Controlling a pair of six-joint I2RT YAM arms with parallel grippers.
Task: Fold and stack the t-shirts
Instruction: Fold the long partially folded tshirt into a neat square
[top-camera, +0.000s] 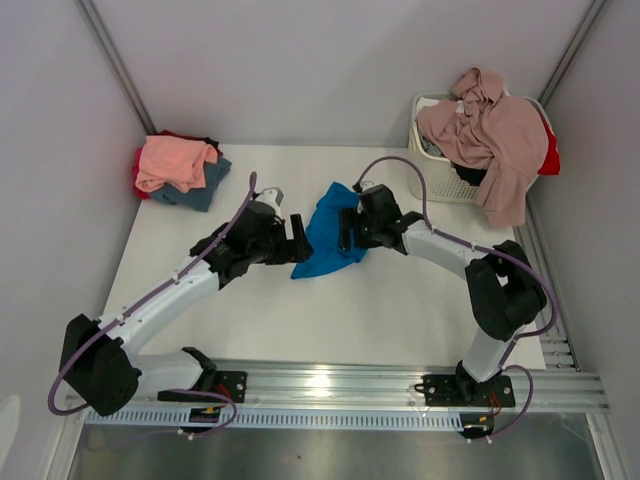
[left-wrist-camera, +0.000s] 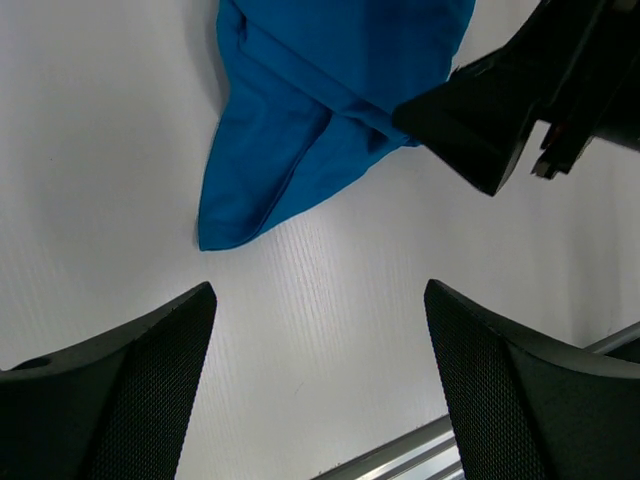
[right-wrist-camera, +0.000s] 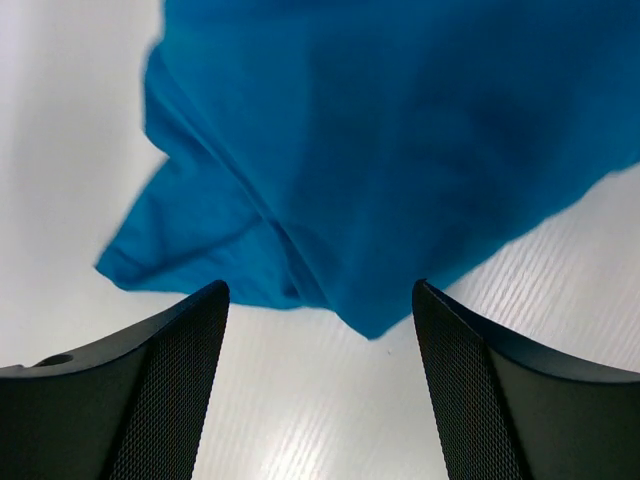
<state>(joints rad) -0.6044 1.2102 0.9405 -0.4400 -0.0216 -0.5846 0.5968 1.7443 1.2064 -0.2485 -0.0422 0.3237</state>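
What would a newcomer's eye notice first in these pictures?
The bright blue t-shirt lies crumpled in the middle of the white table, with the left gripper and the right gripper open on either side of it. At the far right, a mauve-pink shirt spills over a white basket; a pile of shirts sits at the far left.

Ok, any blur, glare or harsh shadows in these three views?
Top view: even light, soft shadows, one glare spot on the rail. Left wrist: sharp, with crisp folds in the blue shirt. Right wrist: the shirt looks soft and smeared, while the fingers are sharp.
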